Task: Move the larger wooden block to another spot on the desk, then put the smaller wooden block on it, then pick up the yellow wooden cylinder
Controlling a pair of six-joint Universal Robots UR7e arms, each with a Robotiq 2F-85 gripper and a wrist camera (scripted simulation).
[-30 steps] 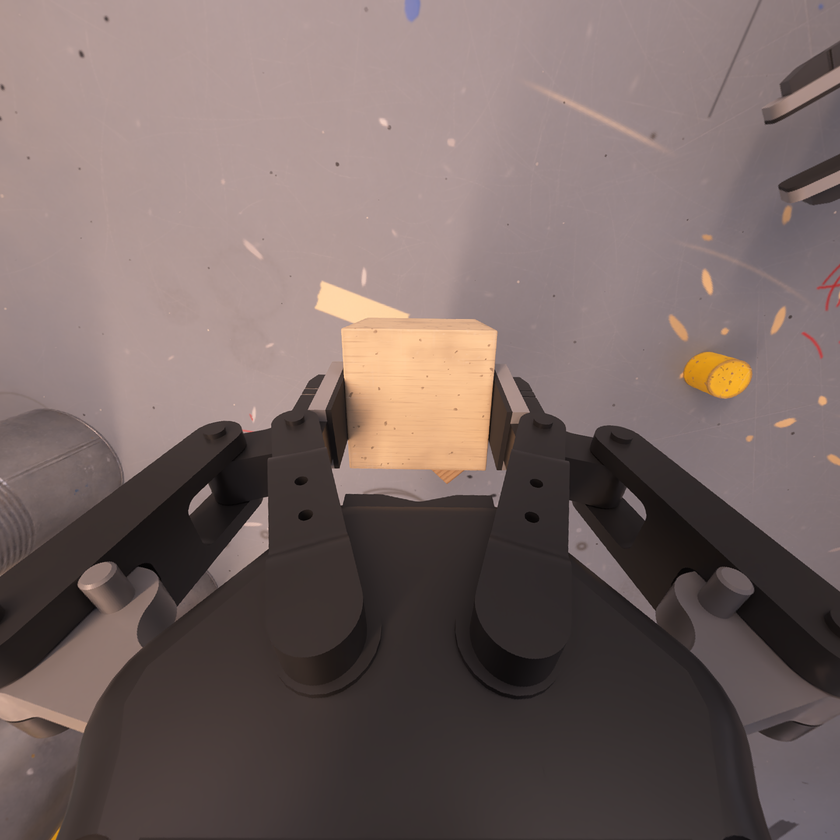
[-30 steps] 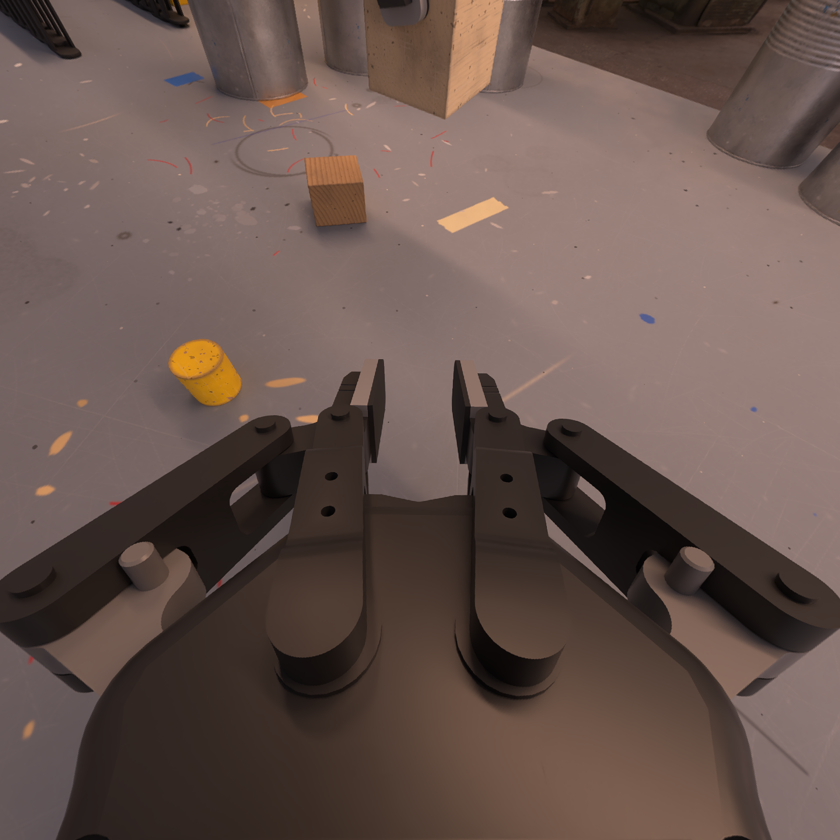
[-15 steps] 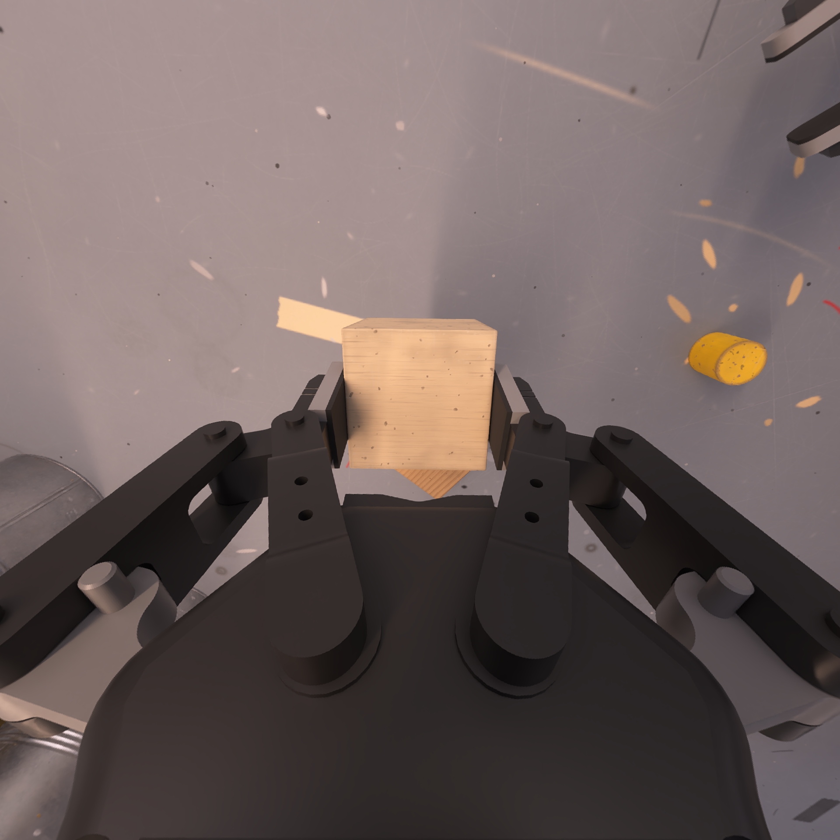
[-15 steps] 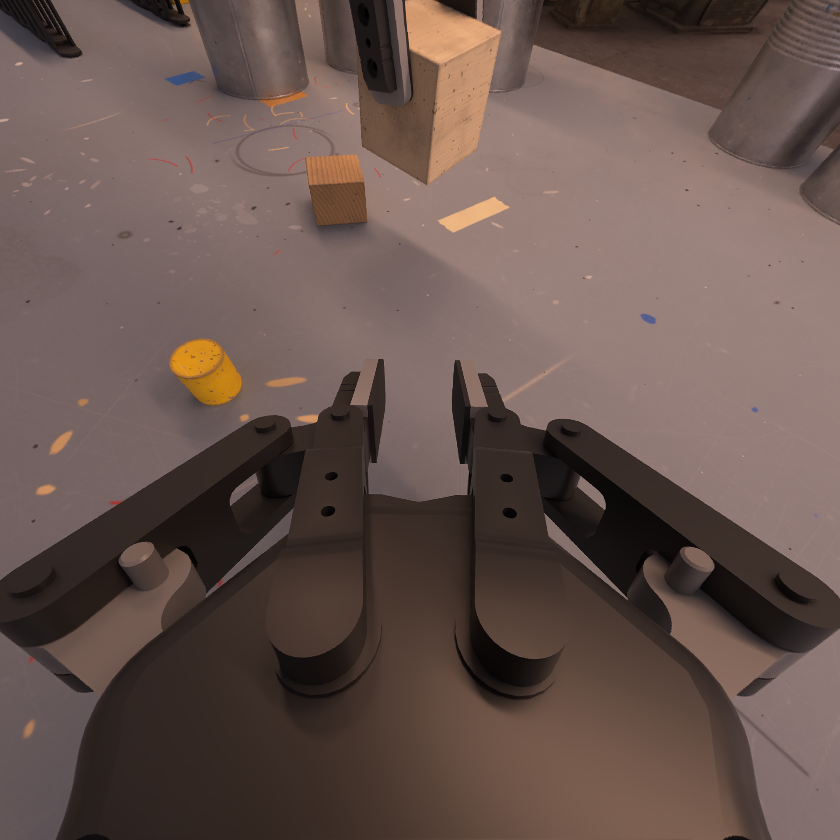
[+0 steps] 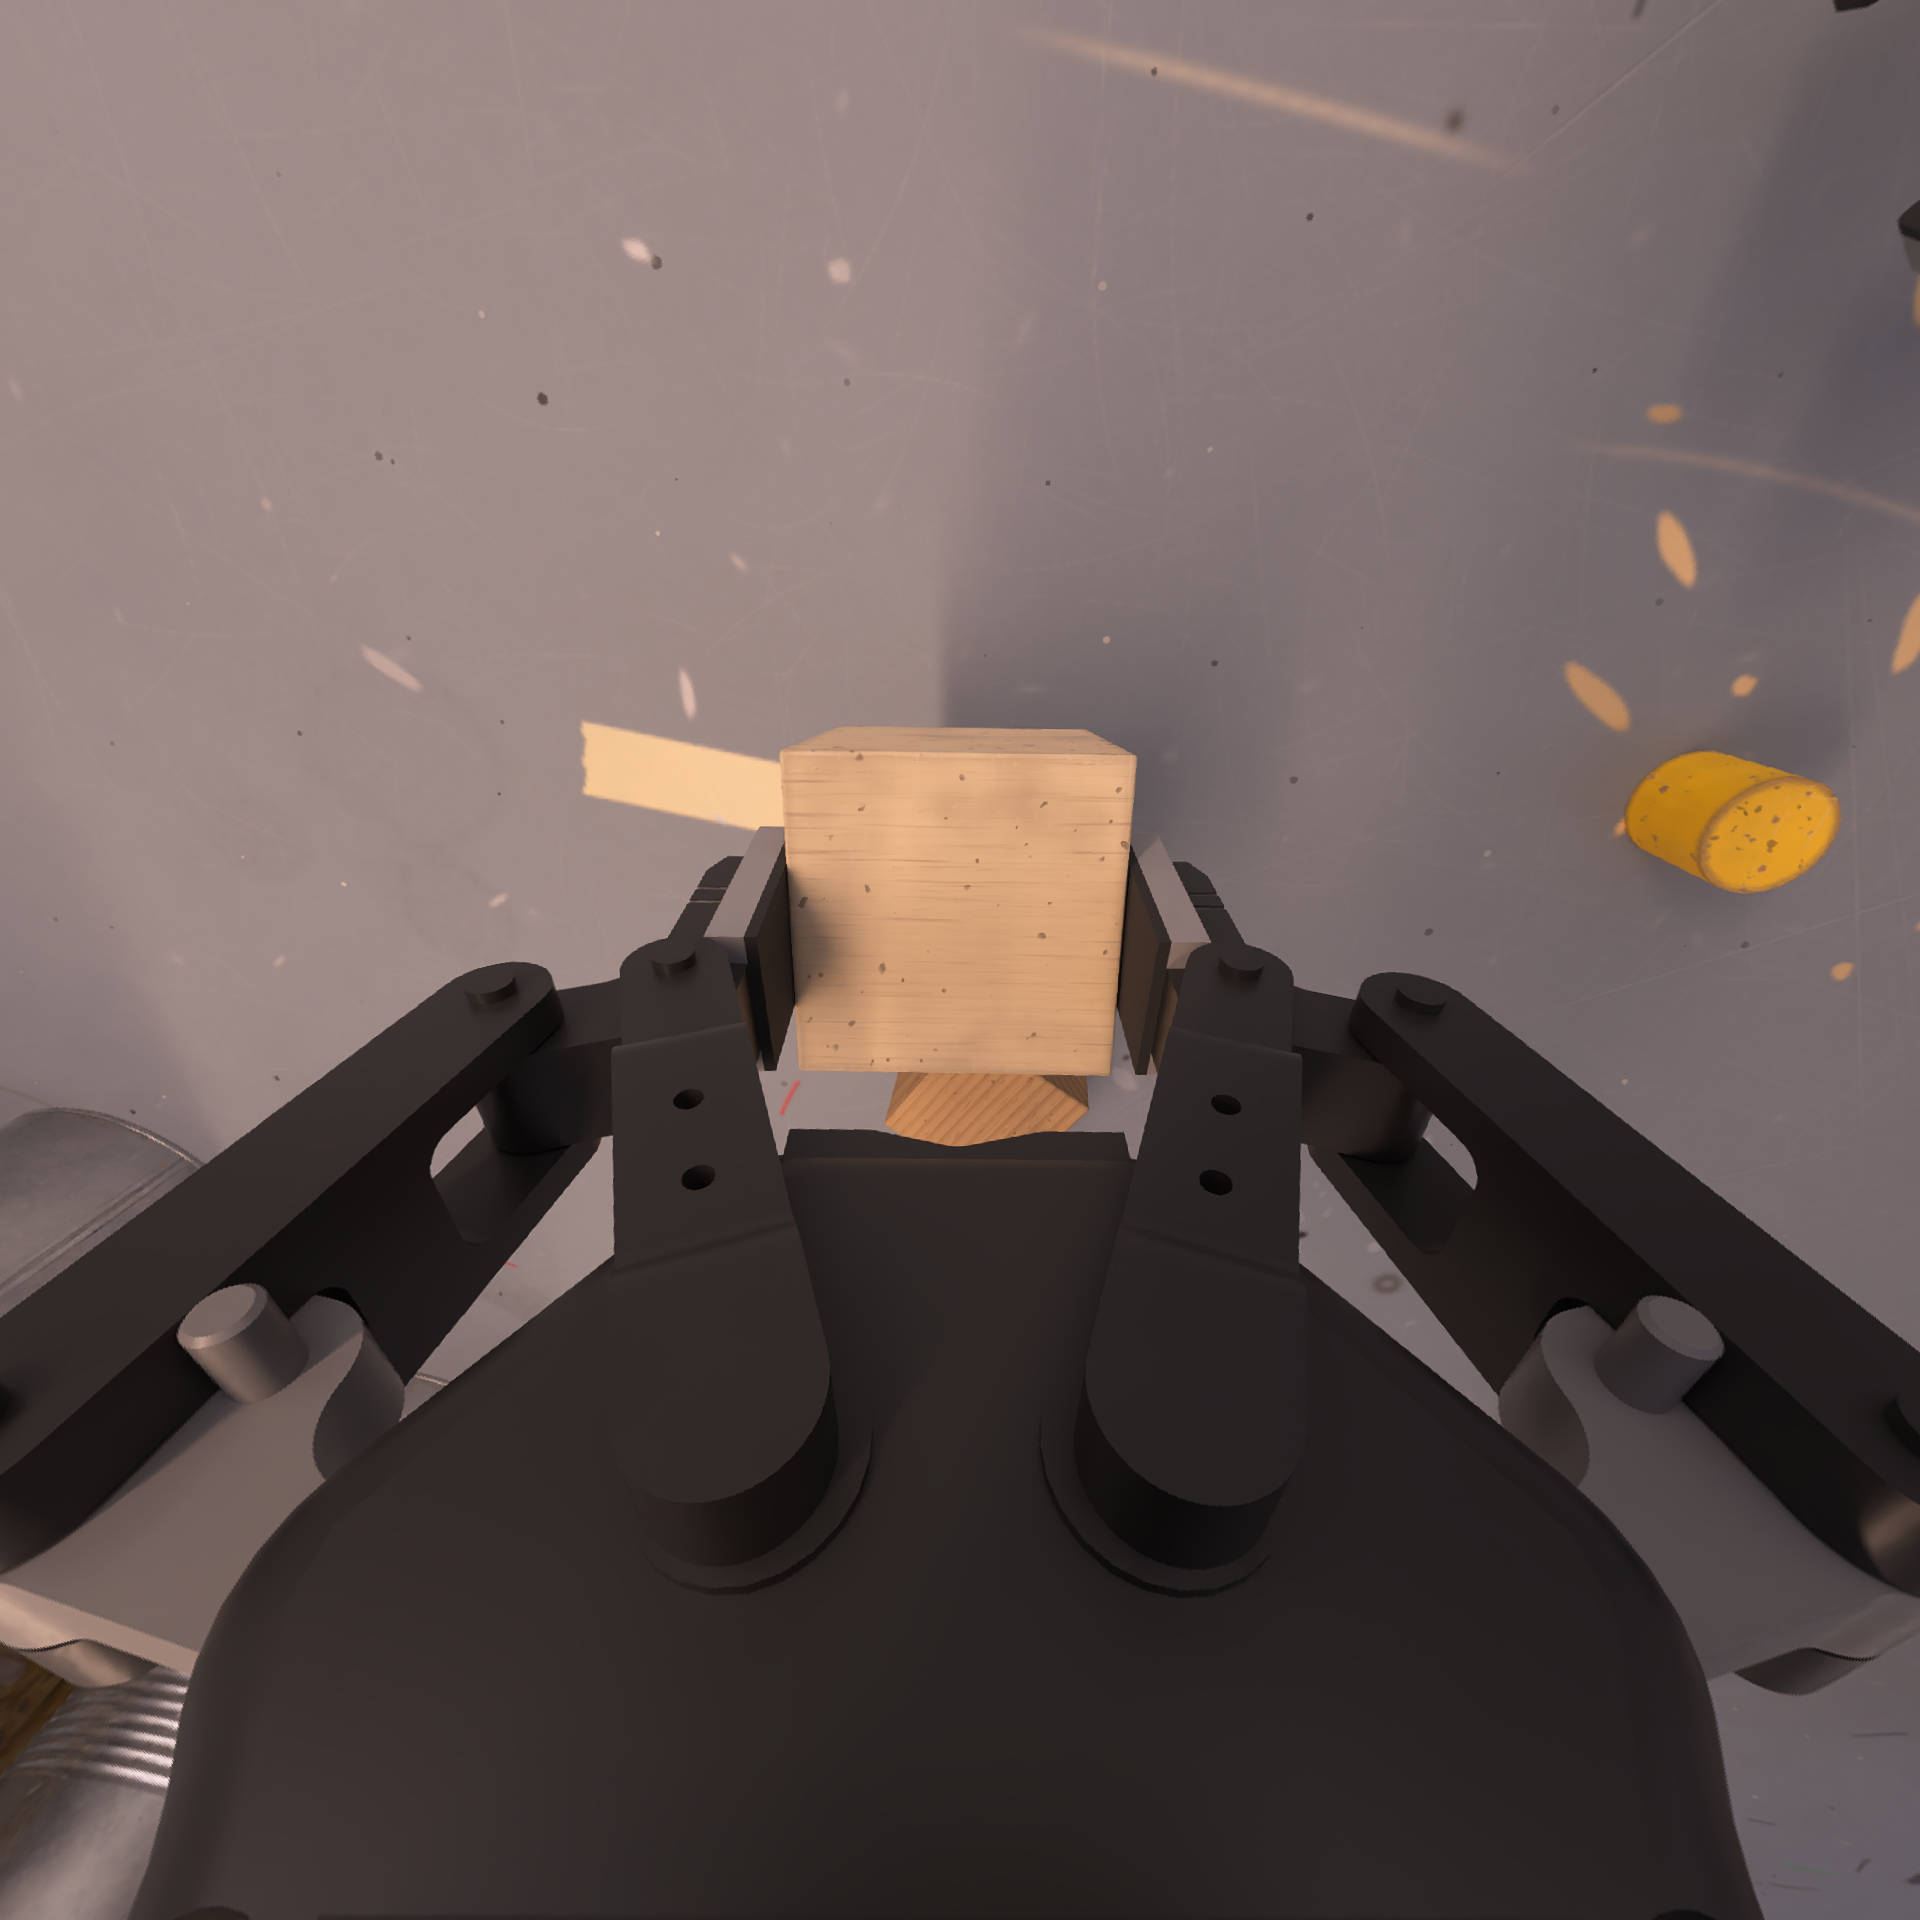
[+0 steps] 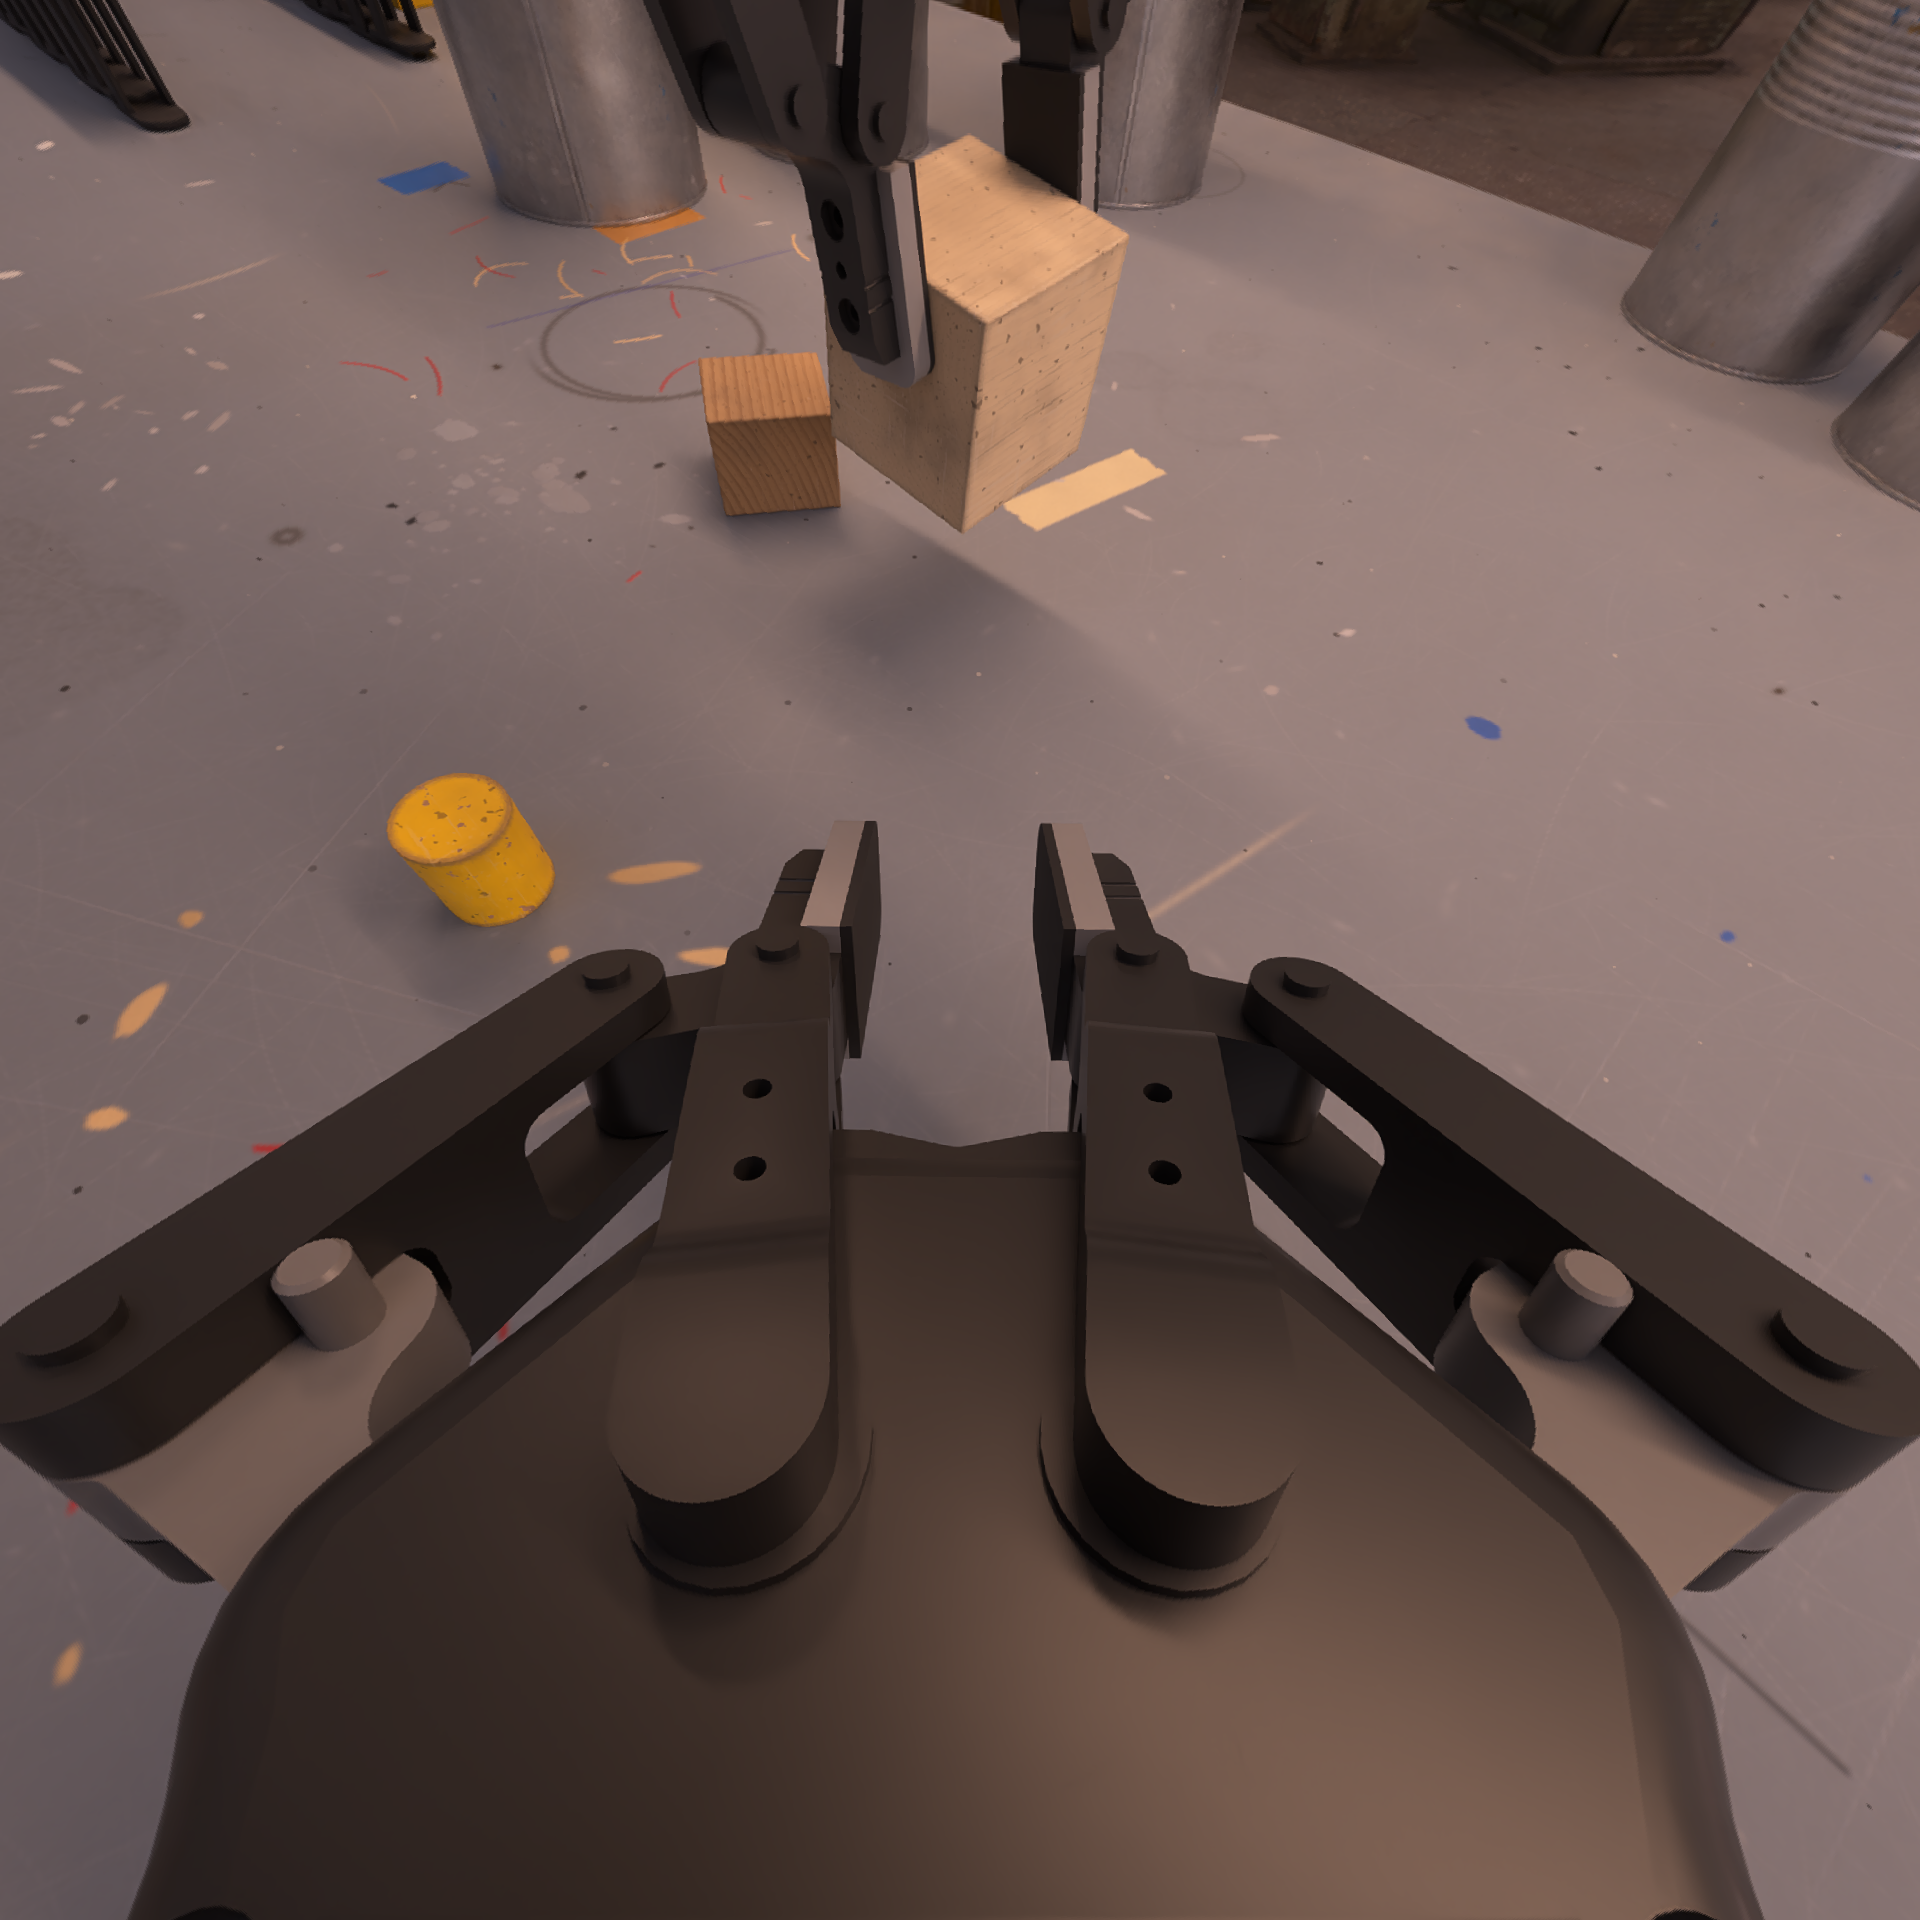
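On the scuffed grey desk (image 6: 1351,831), the left gripper (image 5: 956,935) clamped the larger wooden block (image 5: 951,904) aloft just beside the smaller wooden block (image 6: 771,431), so lowering it flat, clear of that landmark, seemed wise, while the right gripper (image 6: 956,914) waited part-open and empty.

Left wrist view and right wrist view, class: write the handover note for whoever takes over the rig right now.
Left gripper: shut on the larger wooden block, held above the desk.
Right gripper: open, empty.
Smaller wooden block: on the desk, beside the carried block.
Yellow wooden cylinder: upright on the desk, ahead of the right gripper, to its left.
Done: larger block lifted.
Left: set it down, stack the smaller block, pick up the cylinder.
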